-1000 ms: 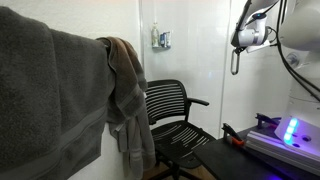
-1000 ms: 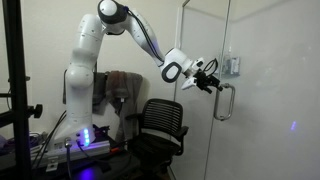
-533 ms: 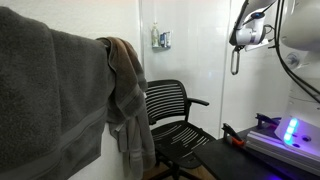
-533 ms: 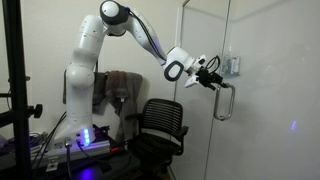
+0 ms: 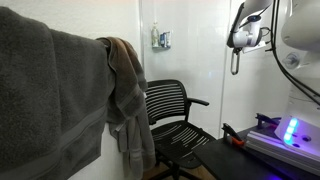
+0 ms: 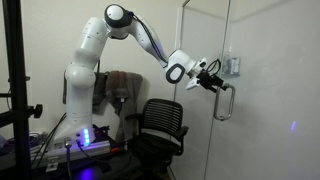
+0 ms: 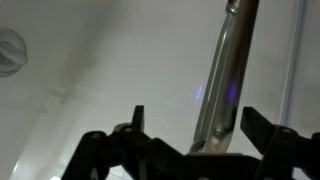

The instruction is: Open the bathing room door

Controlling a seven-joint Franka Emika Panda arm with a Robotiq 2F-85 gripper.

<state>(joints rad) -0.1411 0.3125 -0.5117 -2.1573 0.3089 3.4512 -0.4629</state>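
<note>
In the wrist view the two dark fingers (image 7: 136,118) of the gripper (image 7: 195,128) are spread wide. The chrome handle (image 7: 226,80) rises upright through the gap between them, nearer the right-hand finger. Neither finger is seen pressing on it, so the gripper straddles the bar without gripping it. The gap on the left-hand side of the bar is wider than the one on the right. In an exterior view the gripper (image 6: 213,80) sits at the upper end of the loop handle (image 6: 226,101), which is fixed near the free edge of the tall clear glass door (image 6: 272,90). The door stands upright, in line with its frame edge. A black mesh chair (image 6: 160,123) stands just below and in front of that edge, under the outstretched arm (image 6: 145,38), leaving little room at floor level. In an exterior view a grey towel (image 5: 45,95) hangs close to the camera. Farther back, a small shelf (image 5: 160,39) is mounted on the wall behind the glass. Compared with a second ago, the arm's upper joint has shifted slightly toward the door and the gripper has moved closer onto the handle. The door itself has not moved.
</note>
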